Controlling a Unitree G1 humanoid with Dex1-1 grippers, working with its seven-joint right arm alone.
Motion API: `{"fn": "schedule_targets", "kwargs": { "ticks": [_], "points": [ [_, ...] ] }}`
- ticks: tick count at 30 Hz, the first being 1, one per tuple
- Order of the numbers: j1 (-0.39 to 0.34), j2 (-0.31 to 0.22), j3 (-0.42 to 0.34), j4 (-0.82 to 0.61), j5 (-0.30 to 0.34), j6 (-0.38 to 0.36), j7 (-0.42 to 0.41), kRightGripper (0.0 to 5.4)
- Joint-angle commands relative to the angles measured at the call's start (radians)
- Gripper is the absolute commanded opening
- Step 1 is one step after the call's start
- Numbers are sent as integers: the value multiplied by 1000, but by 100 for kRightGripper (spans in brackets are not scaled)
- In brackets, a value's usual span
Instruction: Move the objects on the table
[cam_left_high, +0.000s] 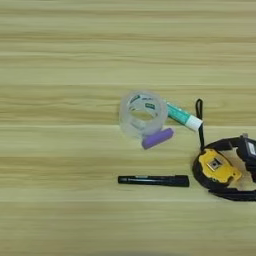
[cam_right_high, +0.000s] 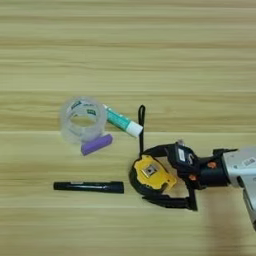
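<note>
The yellow-black tape measure (cam_right_high: 151, 173) lies on the table (cam_right_high: 125, 60) right of centre, its black strap (cam_right_high: 141, 127) running away from me. My right gripper (cam_right_high: 145, 182) comes in from the right and stands open, one black finger curving over the far side of the tape measure and the other along its near side. Left of the strap lies the green-and-white glue stick (cam_right_high: 122, 122), slanted, its green end against the clear tape roll (cam_right_high: 82, 131). A short purple cylinder (cam_right_high: 96, 144) rests by the roll's near side. The slim black pen (cam_right_high: 89, 187) lies crosswise nearer to me.
The silver forearm (cam_right_high: 242, 167) lies over the table's right edge area. The objects cluster in the middle band of the light-wood table, within a hand's width of each other.
</note>
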Motion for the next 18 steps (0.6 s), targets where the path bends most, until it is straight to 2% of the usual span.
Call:
{"fn": "schedule_targets", "kwargs": {
  "ticks": [1, 6, 12, 18],
  "points": [
    [-44, -63, -17, -22, -5, -20, -35, 538],
    [-44, -63, -14, -16, -9, -30, -40, 538],
    [-48, -61, -14, -10, -13, -38, -46, 472],
    [-50, -59, -13, -8, -14, -43, -49, 470]
  ]
}}
